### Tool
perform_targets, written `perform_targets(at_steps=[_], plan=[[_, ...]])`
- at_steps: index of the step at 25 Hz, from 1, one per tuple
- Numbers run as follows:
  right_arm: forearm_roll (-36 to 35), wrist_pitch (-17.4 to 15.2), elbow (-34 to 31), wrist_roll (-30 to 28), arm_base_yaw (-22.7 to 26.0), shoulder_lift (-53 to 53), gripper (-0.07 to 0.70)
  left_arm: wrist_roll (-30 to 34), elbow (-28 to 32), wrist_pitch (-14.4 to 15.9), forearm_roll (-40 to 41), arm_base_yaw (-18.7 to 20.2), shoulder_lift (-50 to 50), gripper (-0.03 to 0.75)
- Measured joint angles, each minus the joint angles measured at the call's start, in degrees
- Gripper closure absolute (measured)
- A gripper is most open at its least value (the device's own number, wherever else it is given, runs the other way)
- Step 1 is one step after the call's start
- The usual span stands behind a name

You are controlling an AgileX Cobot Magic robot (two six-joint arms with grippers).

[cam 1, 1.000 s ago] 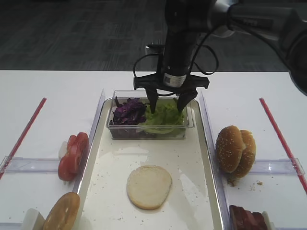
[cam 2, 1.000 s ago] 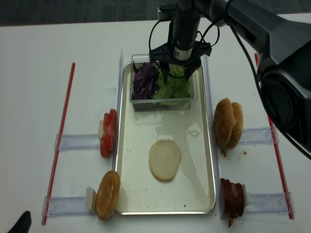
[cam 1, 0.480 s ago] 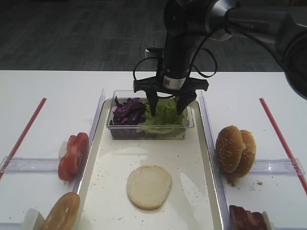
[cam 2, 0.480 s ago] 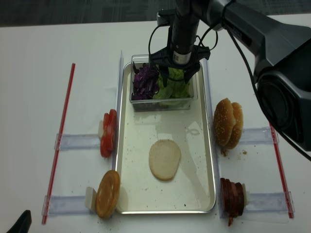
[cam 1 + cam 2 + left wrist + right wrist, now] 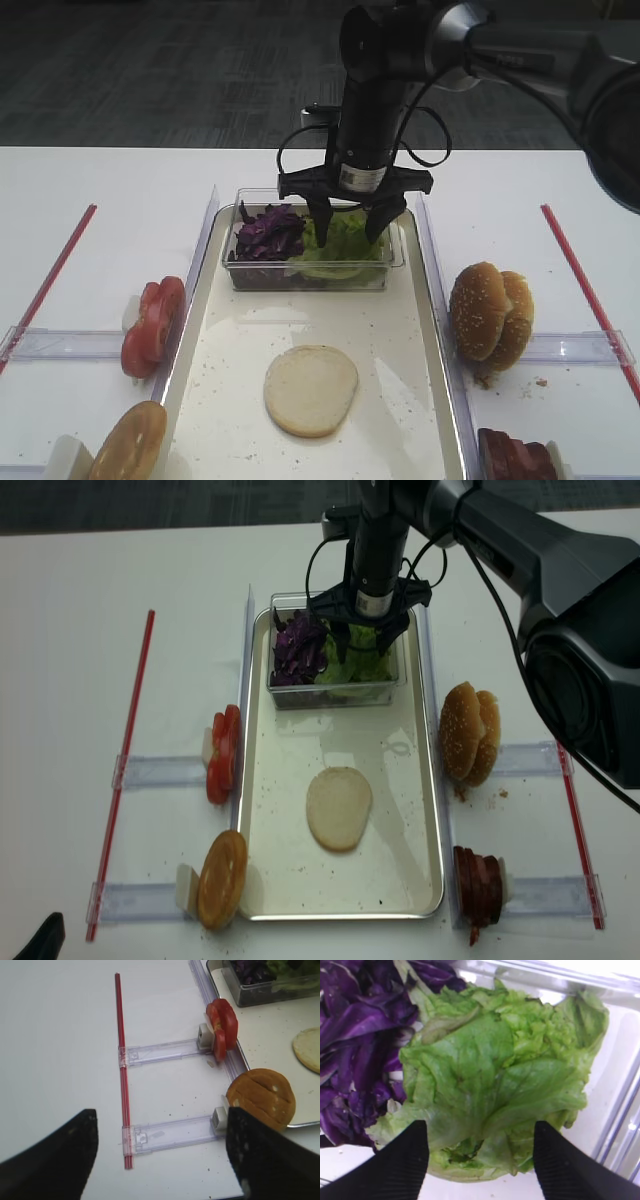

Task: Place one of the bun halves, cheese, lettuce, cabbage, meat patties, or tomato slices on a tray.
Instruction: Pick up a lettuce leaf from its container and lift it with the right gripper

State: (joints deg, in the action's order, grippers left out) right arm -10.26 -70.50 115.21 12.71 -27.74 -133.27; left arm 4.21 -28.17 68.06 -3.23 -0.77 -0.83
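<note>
My right gripper (image 5: 348, 230) reaches down into a clear box (image 5: 310, 277) at the tray's far end. It is open, with its fingers (image 5: 402, 1160) on either side of the light-green lettuce (image 5: 495, 1075), which lies in the box. Purple cabbage (image 5: 268, 232) fills the box's left half. A flat pale bun half (image 5: 311, 389) lies on the cream tray (image 5: 235, 330). Tomato slices (image 5: 152, 325) and one bun half (image 5: 128, 442) stand left of the tray. Sesame bun halves (image 5: 490, 312) and meat patties (image 5: 515, 455) stand to its right. Cheese is out of view. My left gripper (image 5: 161, 1120) hangs open over bare table.
Clear plastic holder rails (image 5: 165, 1051) and red sticks (image 5: 55, 270) lie on the white table on both sides of the tray. The box's clear walls (image 5: 620, 1105) stand close round the lettuce. A dark floor lies beyond the table's far edge.
The right gripper's jaws have drawn slightly closer together around the lettuce. The food and the left gripper have not moved.
</note>
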Motion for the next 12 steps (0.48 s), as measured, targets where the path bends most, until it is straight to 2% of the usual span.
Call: perform_targets(at_steps=[12], plan=[[0.0, 1.1, 0.1, -0.4, 0.0, -2.0, 0.153, 0.0, 0.0, 0.0, 0.0, 0.0, 0.0, 0.223]])
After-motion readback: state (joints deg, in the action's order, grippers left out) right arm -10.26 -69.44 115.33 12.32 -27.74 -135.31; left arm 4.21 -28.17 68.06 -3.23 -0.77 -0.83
